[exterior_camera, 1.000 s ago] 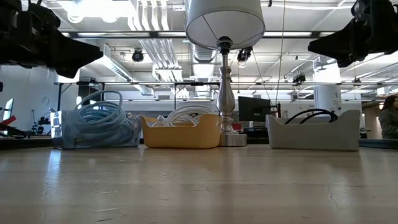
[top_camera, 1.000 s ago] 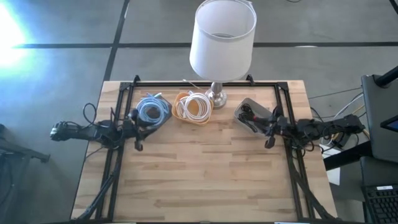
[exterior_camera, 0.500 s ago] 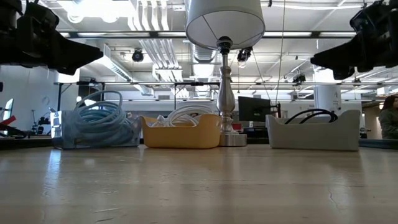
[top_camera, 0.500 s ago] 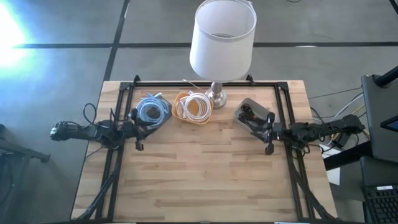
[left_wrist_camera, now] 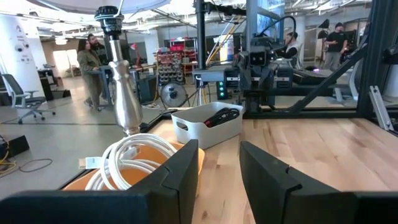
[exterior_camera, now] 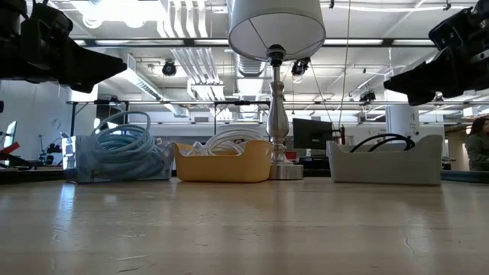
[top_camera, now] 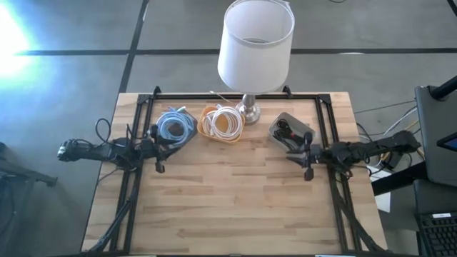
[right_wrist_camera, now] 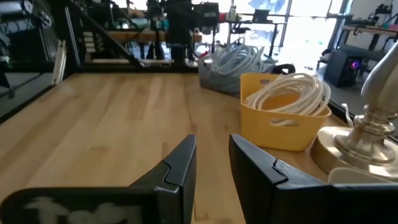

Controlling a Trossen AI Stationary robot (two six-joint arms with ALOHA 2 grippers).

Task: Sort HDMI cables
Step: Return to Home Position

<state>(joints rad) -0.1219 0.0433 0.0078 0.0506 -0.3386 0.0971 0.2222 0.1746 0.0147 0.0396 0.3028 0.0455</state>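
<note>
The table (top_camera: pixel 228 207) in front of the lamp (top_camera: pixel 255 43) is bare and wide. Beside the lamp, three bins (exterior_camera: pixel 386 168) of cables (top_camera: pixel 223 121) block the way.

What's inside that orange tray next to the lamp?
White cables, coiled in loops that rise above the orange tray's rim. The loops overlap, so their number is hidden.

A butcher-block table (top_camera: pixel 228 207) stands on a grey concrete floor (top_camera: pixel 78 78) crossed by dark seams, with white glare (top_camera: pixel 11 36) at 10 o'clock. At 12 o'clock a white-shaded lamp (top_camera: pixel 255 43) stands on the table. Beyond is an open workshop with white ceiling ducts (exterior_camera: pixel 186 61), an office chair (left_wrist_camera: pixel 18 93) and 4 people (left_wrist_camera: pixel 92 68).
</note>
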